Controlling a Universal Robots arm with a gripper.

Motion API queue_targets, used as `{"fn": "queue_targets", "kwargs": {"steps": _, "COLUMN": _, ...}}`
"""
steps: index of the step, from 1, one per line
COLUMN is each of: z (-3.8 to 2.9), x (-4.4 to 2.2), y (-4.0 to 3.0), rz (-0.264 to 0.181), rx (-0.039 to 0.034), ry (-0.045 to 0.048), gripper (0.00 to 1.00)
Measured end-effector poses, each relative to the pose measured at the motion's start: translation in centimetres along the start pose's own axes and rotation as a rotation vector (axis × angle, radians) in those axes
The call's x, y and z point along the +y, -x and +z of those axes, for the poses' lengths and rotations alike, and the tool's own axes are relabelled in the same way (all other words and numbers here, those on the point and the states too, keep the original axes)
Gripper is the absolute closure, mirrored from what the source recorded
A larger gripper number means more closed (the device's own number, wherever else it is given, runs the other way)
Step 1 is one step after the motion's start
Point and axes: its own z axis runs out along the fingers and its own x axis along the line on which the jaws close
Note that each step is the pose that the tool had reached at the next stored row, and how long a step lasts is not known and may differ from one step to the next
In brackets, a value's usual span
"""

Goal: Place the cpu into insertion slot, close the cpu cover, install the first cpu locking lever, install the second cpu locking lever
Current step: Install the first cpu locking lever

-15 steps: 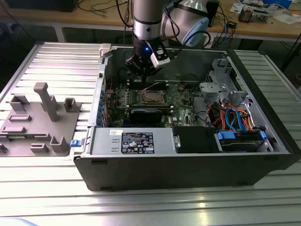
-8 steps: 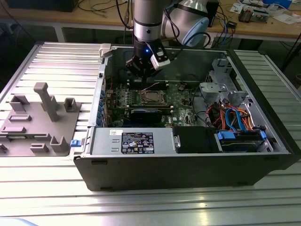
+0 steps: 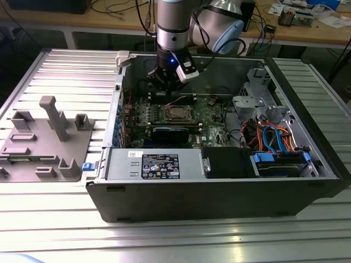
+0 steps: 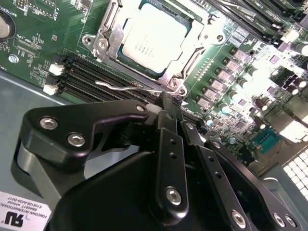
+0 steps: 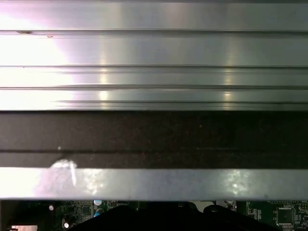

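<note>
The cpu (image 4: 153, 39) lies flat in the insertion slot (image 4: 179, 61) on the green motherboard (image 4: 219, 103), its silver-grey top facing up; in the exterior view it shows as a small pale square (image 3: 176, 113) near the middle of the board inside the open computer case (image 3: 219, 189). The cpu cover (image 4: 107, 37) is down around the chip, its silvery frame bordering the square window through which the metal top shows. Just beside the socket, on the side of the long black memory slots (image 4: 79, 77), a thin wire locking lever (image 4: 118, 86) stands raised off the board rather than tucked down. The gripper (image 4: 166, 103) hovers close over that lever, its black jaws drawn nearly together with only a narrow gap at the tips; they do not pinch the wire but merely sit next to it. In the exterior view the arm (image 3: 173, 33) reaches down into the case from the far side, above the socket. The case rests on a ribbed aluminium bench (image 3: 55, 219), with a grey fixture block (image 3: 46, 139) lying close beside it toward the exterior view's left.
</note>
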Motion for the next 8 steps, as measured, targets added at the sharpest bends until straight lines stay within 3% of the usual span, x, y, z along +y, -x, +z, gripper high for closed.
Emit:
{"fn": "queue_targets", "kwargs": {"steps": 5, "z": 0.26, "x": 0.32, "y": 0.14, "rz": -0.005, "rx": 0.0000, "ry": -0.0002, "gripper": 0.89}}
{"fn": "queue_targets", "kwargs": {"steps": 8, "z": 0.53, "x": 0.36, "y": 0.26, "rz": -0.030, "rx": 0.0002, "ry": -0.0021, "gripper": 0.89}}
